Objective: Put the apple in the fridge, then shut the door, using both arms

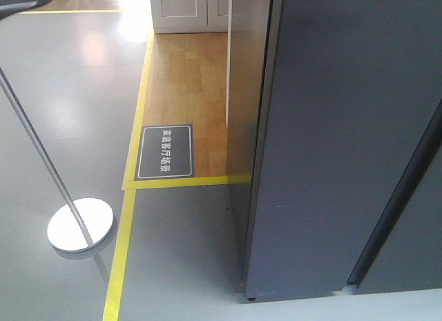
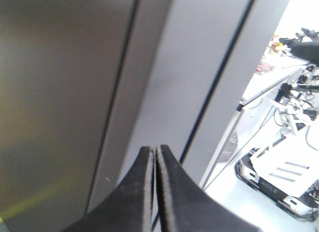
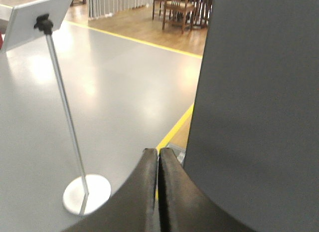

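The apple is not visible in any view, so I cannot tell whether it is inside. The fridge (image 1: 345,141) shows only dark grey outer panels, and the door (image 2: 194,77) looks nearly flush. Both the left end effector (image 2: 155,157) and the right end effector (image 3: 158,159) have their fingers pressed together, holding nothing. The closing step seems underway or finished; the next move likely calls for lowering the arms. A sign stand (image 3: 70,127) is on the floor to the left.

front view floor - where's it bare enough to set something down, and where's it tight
Bare grey floor lies between the yellow tape line and the fridge. More lies left of the line, except at the sign stand's round base. The wood floor beyond the floor sign is open. It is tight against the fridge's side.
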Tool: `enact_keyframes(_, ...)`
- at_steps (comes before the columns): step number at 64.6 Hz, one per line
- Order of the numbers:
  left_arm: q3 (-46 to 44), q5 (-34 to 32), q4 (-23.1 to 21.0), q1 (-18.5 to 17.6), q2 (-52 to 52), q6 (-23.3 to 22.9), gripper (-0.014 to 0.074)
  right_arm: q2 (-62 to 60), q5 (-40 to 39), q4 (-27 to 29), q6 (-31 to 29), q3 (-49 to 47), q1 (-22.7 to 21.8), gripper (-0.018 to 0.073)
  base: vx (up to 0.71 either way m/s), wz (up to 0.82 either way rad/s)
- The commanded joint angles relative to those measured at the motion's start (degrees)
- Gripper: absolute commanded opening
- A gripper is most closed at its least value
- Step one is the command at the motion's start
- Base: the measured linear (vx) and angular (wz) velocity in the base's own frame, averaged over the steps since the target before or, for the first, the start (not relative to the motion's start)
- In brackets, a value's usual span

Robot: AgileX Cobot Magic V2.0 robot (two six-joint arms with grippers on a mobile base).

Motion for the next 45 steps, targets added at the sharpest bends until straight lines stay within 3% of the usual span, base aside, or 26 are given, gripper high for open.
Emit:
enact_keyframes(1, 4.94, 2.48, 1.86, 0.16, -5.62, -0.48, -0.0008, -6.8, -4.8, 2.9, -2.99, 7.35, 0.0, -0.0006, 0.0, 0.0)
enact_keyframes(9, 17.42, 4.76, 1.86, 0.16, -12.21, -0.43, -0.0008, -16.69, -5.89, 3.99, -6.21, 22.88, 0.0, -0.0006, 0.0, 0.0)
enact_keyframes(25, 47.18, 13.54, 1.51, 0.16, -26.16, -0.43, -0.0008, -37.48, -8.7, 3.91, -6.27, 54.92, 0.0, -0.0006, 0.0, 0.0)
enact_keyframes(35, 57.87, 18.36, -1.15, 0.16, -31.59, -0.43, -0.0007, -47.58, -8.97, 3.81, -6.27, 64.63, 0.0, -0.0006, 0.0, 0.0)
enact_keyframes(45, 60.15, 18.72, -4.31, 0.16, -32.71, -0.43, -0.0006, -53.66, -8.52, 3.86, -6.23, 67.74, 0.0, -0.0006, 0.0, 0.0)
